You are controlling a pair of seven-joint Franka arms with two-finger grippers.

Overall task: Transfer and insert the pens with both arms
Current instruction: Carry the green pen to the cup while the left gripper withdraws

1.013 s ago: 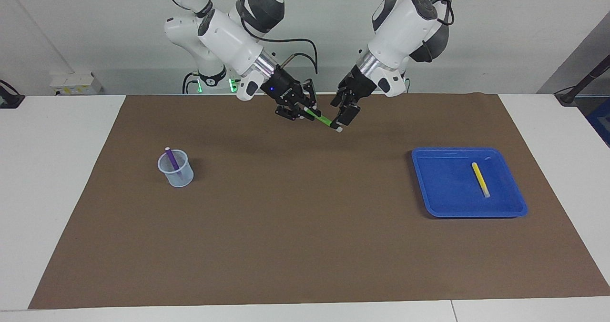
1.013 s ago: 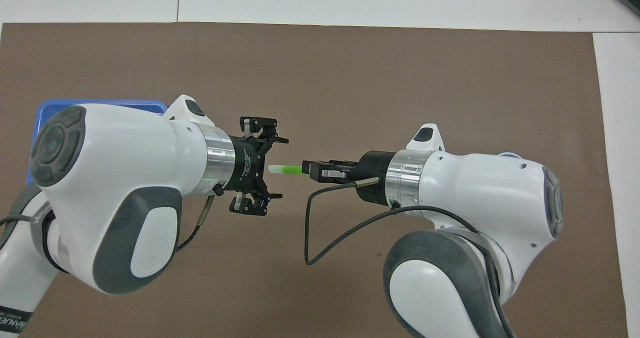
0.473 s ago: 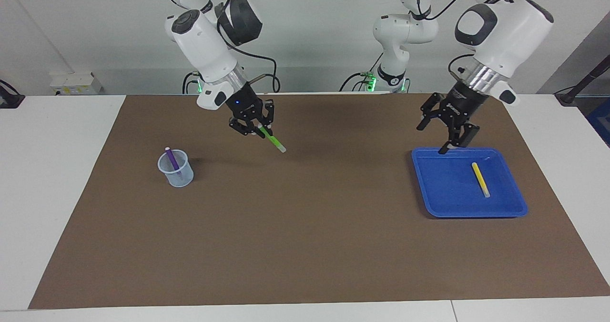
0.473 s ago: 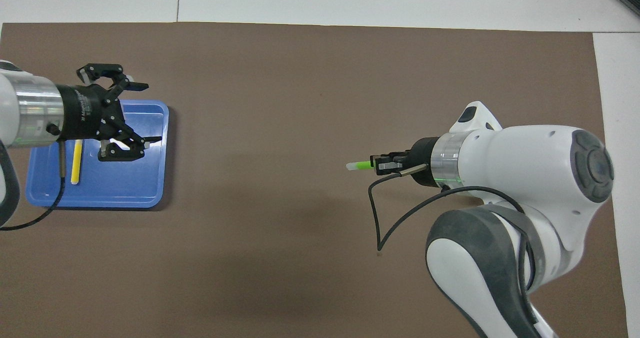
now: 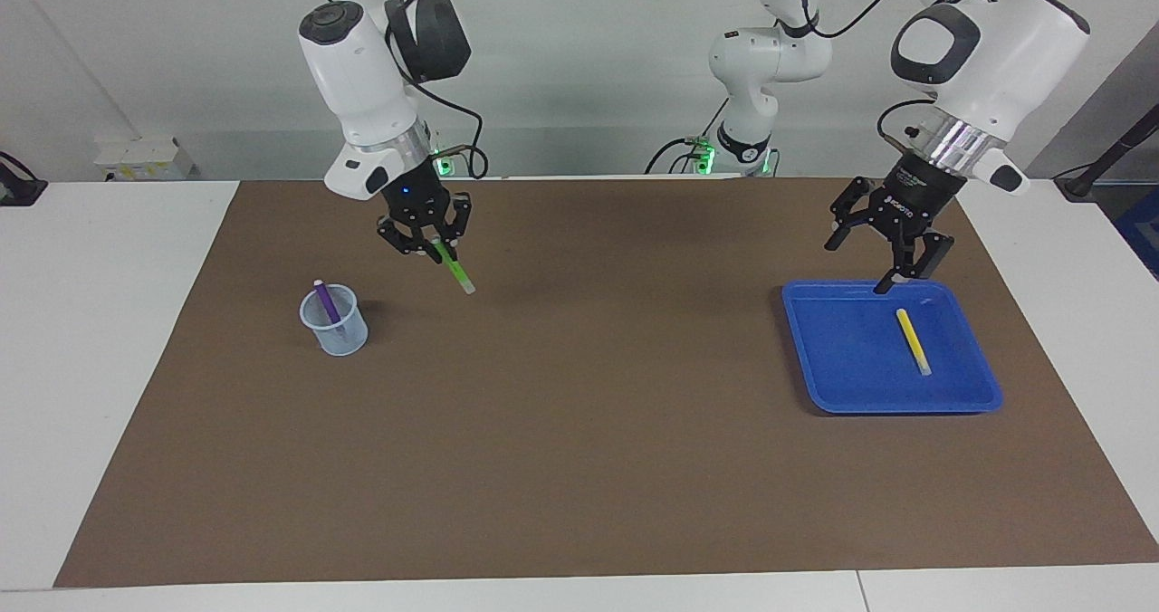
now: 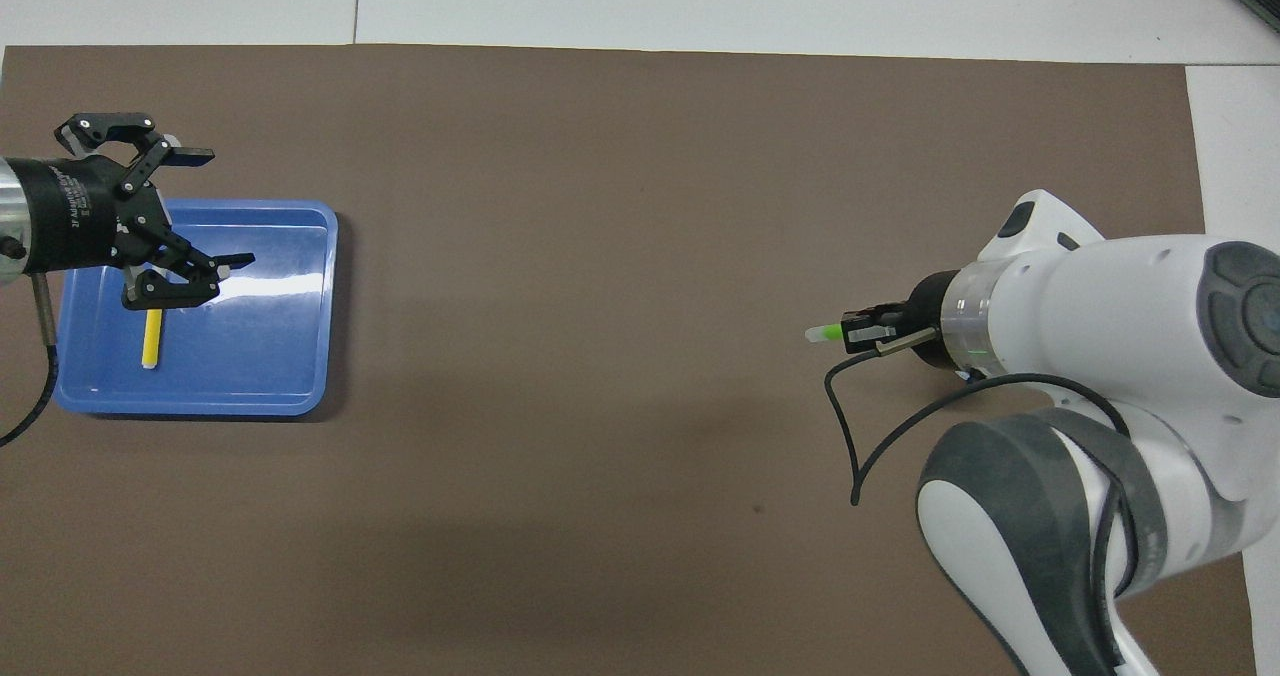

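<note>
Two arms up over a brown mat point(image 5: 579, 467), each at its own end of the table.

Right gripper point(image 5: 438, 248): in the air over the mat, near a clear cup point(image 5: 334, 320) but not over it. Fingers pinched tight on the top of a green pen point(image 5: 454, 270) point(image 6: 826, 333). Pen hanging slantwise below the fingertips, pale cap end lowest, pointing down and toward the middle of the table, clear of the mat. Seen from above, only a short green stub with its pale tip showing past the fingertips point(image 6: 868, 328) (rest of it hidden by the claw).

Left gripper point(image 5: 888, 265) point(image 6: 205, 208): spread wide, holding nothing. Poised over the edge of a blue tray point(image 5: 819, 358) point(image 6: 300, 376) that lies nearest the robots, one fingertip high above the rim. No contact with a yellow pen point(image 5: 913, 340) point(image 6: 152, 339), which lies flat inside the tray, a little off from the fingertips and lower, cap end pointing away from the robots.

Third pen, a purple pen point(image 5: 327, 303), standing tilted in the cup, tip poking above the rim. Cup on the mat toward the right arm's end, tray toward the left arm's end, well apart.
</note>
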